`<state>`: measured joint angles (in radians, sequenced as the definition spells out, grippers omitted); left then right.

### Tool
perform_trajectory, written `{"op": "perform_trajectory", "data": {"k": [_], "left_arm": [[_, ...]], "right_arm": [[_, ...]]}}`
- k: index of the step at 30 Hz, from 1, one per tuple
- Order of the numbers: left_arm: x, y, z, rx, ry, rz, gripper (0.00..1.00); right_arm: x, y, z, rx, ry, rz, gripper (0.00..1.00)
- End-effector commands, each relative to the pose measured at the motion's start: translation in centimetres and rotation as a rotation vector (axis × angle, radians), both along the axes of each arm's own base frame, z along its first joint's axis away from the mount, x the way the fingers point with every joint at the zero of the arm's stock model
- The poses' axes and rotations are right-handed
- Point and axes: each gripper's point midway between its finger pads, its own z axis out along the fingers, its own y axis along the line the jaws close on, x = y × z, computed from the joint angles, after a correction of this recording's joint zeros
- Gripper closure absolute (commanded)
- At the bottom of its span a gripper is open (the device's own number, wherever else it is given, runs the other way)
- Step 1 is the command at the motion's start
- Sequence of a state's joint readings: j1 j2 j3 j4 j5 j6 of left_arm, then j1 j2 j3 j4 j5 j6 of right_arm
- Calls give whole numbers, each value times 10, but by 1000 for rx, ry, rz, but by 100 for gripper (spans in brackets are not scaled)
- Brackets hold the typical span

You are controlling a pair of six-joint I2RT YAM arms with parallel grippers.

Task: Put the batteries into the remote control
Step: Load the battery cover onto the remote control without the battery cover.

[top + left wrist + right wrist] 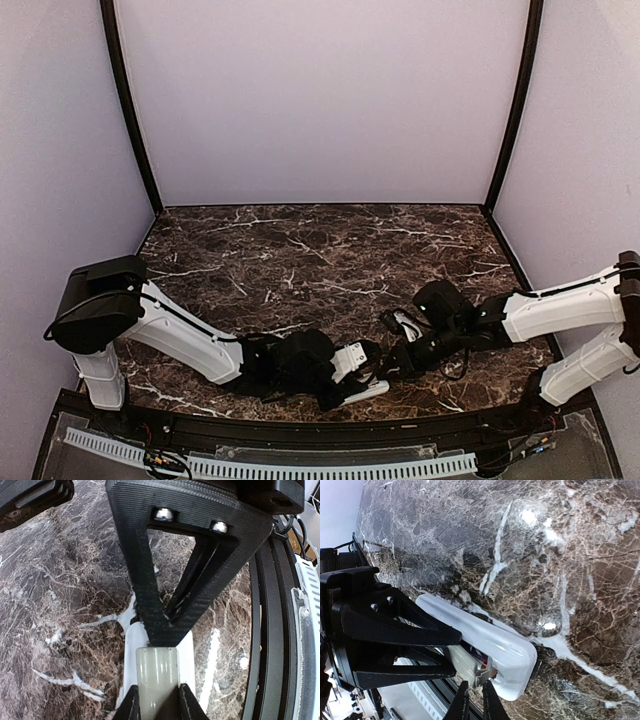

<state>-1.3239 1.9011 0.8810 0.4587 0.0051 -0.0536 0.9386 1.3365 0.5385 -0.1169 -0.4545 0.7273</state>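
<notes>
Resting inside left hand [159, 705], remote control [158, 667]

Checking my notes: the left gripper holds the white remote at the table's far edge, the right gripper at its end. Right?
Not the far edge: the top external view shows the left gripper holding the remote control at the table's near edge. The right gripper is at its end.

Far side free, near edge crowded.
From the centre of the table [300, 250], you have bare marble from 9 through 12 to 3 o'clock, up to the walls [320, 100]. At 6 o'clock the left gripper [372, 385], right gripper [392, 362] and remote control [362, 392] bunch together, with the black rail [300, 432] close on your side of them.
</notes>
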Motion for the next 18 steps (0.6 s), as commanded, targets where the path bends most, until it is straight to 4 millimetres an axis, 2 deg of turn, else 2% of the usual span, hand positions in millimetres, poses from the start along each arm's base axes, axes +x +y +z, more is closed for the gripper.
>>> {"op": "perform_trajectory", "data": {"k": [1,11,18], "left_arm": [[-38,58,-67,291,130,-84,90],[-38,59,-67,293,129,-85,90],[-39,58,-67,294,127,-99,90]], "right_arm": [[-1,10,5,36,-2,15,91],[-3,9,-2,26,7,18,93],[-5,10,-6,34,24,19,97]]}}
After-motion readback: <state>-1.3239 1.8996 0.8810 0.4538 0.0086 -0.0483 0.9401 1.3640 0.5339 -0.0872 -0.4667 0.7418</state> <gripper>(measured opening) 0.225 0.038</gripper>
